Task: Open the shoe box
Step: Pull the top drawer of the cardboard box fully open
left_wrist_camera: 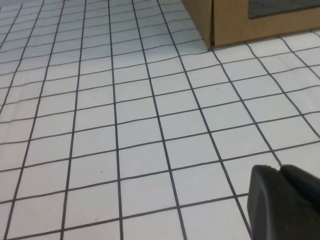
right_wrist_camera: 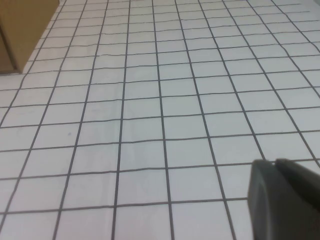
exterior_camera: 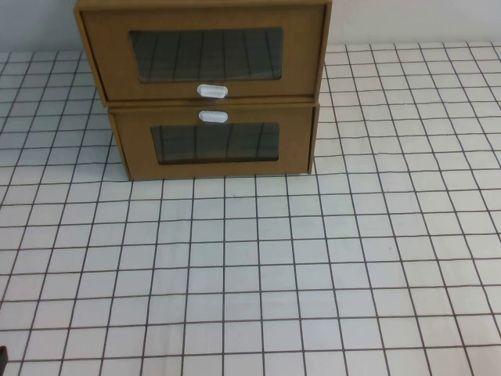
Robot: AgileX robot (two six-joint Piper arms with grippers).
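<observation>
Upper shoe box point(exterior_camera: 203, 51) sits on lower shoe box point(exterior_camera: 213, 145) at the table's point(exterior_camera: 329, 274) far side, both closed. Left gripper point(left_wrist_camera: 279, 170) and right gripper point(right_wrist_camera: 275, 162) are low over the table, well short of the boxes, jaws pressed together and empty. To do the approach well: spread the jaws, come in level on a white pull tab point(exterior_camera: 212, 91), pull straight out. Only the high view shows the tabs; the wrist views catch just box corners.

Left gripper point(left_wrist_camera: 279, 170) is matte black, rounded, blocky plastic, just above the surface point(left_wrist_camera: 150, 125); right gripper point(right_wrist_camera: 275, 163) alike, a thin seam between its jaws.
</observation>
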